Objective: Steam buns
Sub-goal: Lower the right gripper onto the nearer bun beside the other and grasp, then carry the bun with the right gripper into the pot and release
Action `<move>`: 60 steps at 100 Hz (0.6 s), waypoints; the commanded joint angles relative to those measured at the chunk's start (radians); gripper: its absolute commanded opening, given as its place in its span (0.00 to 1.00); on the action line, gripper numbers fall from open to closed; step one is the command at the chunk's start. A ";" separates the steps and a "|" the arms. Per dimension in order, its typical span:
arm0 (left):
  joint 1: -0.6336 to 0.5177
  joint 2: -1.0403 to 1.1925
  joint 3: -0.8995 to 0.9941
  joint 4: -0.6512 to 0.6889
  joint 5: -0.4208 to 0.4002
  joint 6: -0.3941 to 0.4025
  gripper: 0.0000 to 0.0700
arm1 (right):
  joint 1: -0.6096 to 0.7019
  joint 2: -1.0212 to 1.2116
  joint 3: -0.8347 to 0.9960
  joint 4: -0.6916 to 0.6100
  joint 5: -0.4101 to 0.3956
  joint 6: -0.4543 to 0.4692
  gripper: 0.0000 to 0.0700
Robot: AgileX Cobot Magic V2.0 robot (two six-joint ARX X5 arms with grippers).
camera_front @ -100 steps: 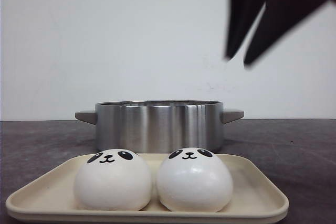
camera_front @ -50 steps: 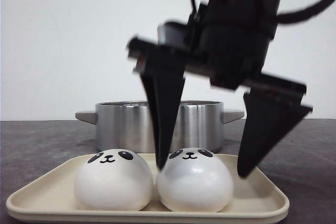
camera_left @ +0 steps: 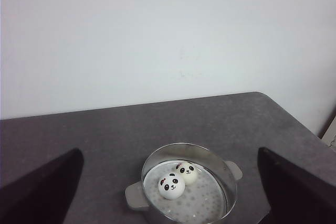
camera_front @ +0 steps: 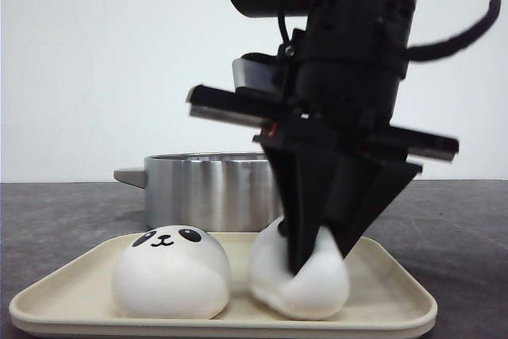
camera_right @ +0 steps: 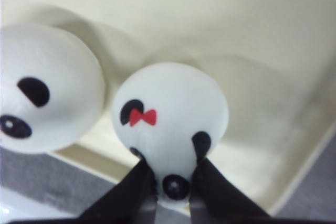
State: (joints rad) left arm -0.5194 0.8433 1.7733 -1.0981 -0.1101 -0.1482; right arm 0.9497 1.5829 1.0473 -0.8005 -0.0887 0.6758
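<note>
Bun on the tray: right gripper has dropped and its jaws now pinch it. Left jaws spread. Next, I judge, comes the lift to the pot.

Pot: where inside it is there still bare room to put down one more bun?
In the pot, two buns sit together toward the far-left part of the perforated floor. The floor toward the right handle is bare. The nearest part is cut off from view. The tray is crowded: the right gripper squeezes one bun beside another.
</note>
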 commanded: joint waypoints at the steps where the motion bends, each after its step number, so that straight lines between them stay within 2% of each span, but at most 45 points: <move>1: -0.005 0.007 0.017 0.008 -0.006 0.010 0.96 | 0.045 -0.076 0.090 -0.027 0.000 -0.018 0.01; 8: -0.005 0.007 0.017 0.008 -0.006 0.010 0.96 | 0.077 -0.140 0.179 -0.060 0.014 -0.022 0.01; 13: -0.005 0.007 0.017 0.011 -0.006 0.010 0.96 | 0.093 -0.177 0.253 -0.071 0.052 -0.030 0.01; 29: -0.005 0.008 0.017 0.025 -0.006 0.009 0.96 | 0.085 -0.205 0.475 -0.071 0.259 -0.104 0.01; 34: -0.005 0.008 0.017 0.026 -0.006 0.009 0.96 | 0.056 -0.193 0.520 -0.065 0.296 -0.139 0.01; 43: -0.005 0.013 0.017 0.025 -0.006 0.010 0.96 | -0.021 -0.149 0.567 -0.060 0.293 -0.187 0.01; 60: -0.006 0.022 0.017 0.022 -0.006 0.009 0.96 | -0.151 -0.013 0.571 -0.060 0.241 -0.262 0.01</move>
State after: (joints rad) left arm -0.5198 0.8509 1.7737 -1.0832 -0.1101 -0.1478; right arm 0.8211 1.5028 1.6093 -0.8631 0.1684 0.4774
